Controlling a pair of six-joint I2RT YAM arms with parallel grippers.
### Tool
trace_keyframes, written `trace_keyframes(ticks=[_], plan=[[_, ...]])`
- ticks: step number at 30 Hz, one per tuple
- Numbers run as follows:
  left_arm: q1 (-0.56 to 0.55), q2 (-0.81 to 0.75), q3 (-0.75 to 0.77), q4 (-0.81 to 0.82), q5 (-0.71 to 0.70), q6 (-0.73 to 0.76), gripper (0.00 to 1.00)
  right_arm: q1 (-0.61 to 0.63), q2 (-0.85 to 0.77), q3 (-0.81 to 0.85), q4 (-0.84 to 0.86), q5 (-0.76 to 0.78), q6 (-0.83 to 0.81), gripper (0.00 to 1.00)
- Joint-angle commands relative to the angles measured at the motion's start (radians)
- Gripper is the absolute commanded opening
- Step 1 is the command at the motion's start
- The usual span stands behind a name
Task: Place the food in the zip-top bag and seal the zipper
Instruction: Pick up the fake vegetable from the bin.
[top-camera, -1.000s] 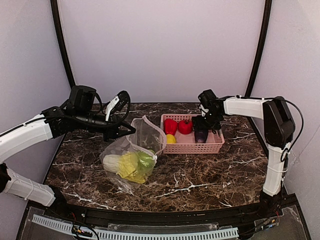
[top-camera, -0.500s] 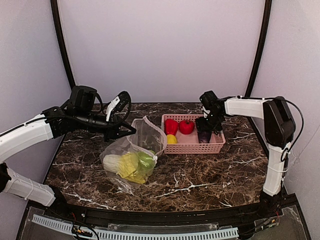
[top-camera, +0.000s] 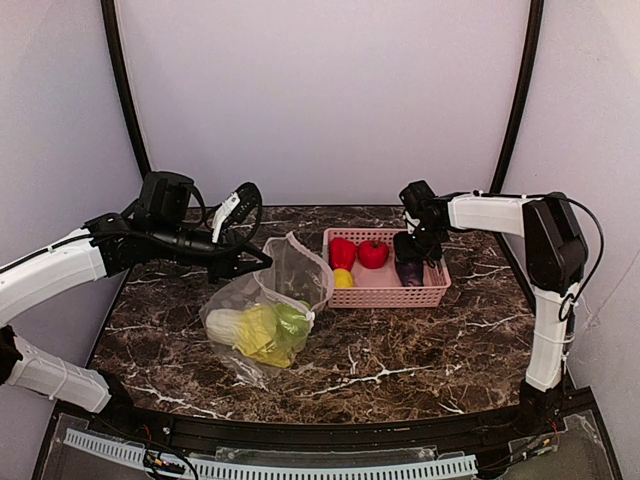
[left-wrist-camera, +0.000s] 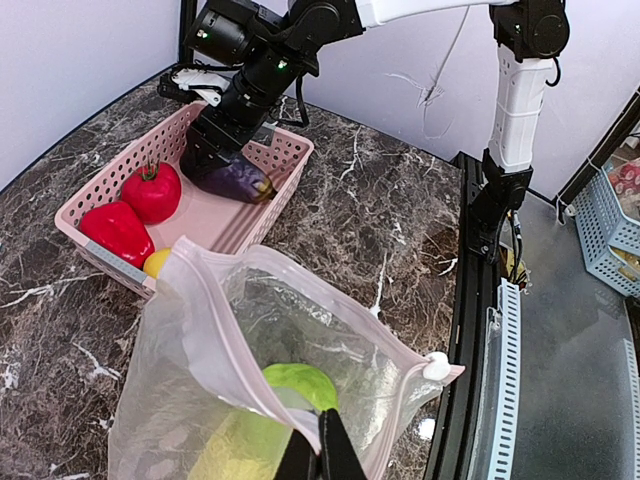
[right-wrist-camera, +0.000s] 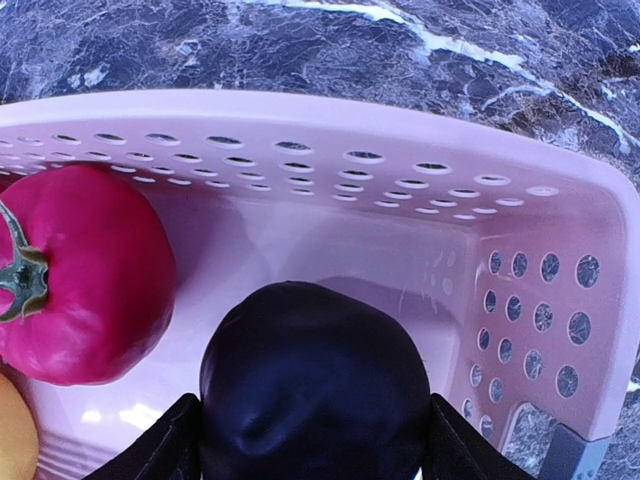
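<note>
Right wrist, right hand (right-wrist-camera: 310, 445) straddling glossy eggplant (right-wrist-camera: 315, 370), grip unclear, left hand (left-wrist-camera: 320, 455) pinching bag (left-wrist-camera: 200, 345)

You are working in a robot lab cell, not a kitchen or a home. A white left arm (top-camera: 50, 270) and right arm (top-camera: 490, 212) are sitting bolted at the near edge of a marble-print table (top-camera: 400, 350). Pale panels (top-camera: 320, 100) and black poles (top-camera: 124, 90) are boxing the table in. A slotted cable duct (top-camera: 300, 468) is running along the front edge. Plastic toy food (top-camera: 373, 254) is standing in for groceries, and a blue crate (left-wrist-camera: 612, 230) is waiting beside the rig.
</note>
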Motion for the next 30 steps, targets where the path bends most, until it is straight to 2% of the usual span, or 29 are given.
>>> trace_keyframes(ticks=[1, 8, 14, 18, 23, 27, 30], plan=[[-0.005, -0.02, -0.005, -0.008, -0.003, 0.012, 0.01, -0.007, -0.001, 0.004, 0.003, 0.009, -0.001, 0.67], [-0.005, -0.02, -0.004, -0.009, -0.003, 0.012, 0.01, -0.007, -0.076, -0.03, 0.029, 0.007, -0.009, 0.63], [-0.006, -0.032, -0.006, -0.003, 0.003, 0.009, 0.01, -0.007, -0.306, -0.118, 0.113, -0.066, -0.056, 0.62], [-0.007, -0.038, -0.008, 0.003, 0.013, 0.004, 0.01, -0.004, -0.459, -0.168, 0.172, -0.171, -0.105, 0.62], [-0.006, -0.032, -0.007, 0.004, 0.021, 0.003, 0.01, 0.024, -0.621, -0.242, 0.265, -0.394, -0.15, 0.62], [-0.007, -0.028, -0.007, 0.004, 0.024, 0.001, 0.01, 0.116, -0.701, -0.3, 0.362, -0.528, -0.193, 0.62], [-0.006, -0.026, -0.007, 0.005, 0.025, -0.001, 0.01, 0.2, -0.709, -0.294, 0.388, -0.573, -0.231, 0.63]])
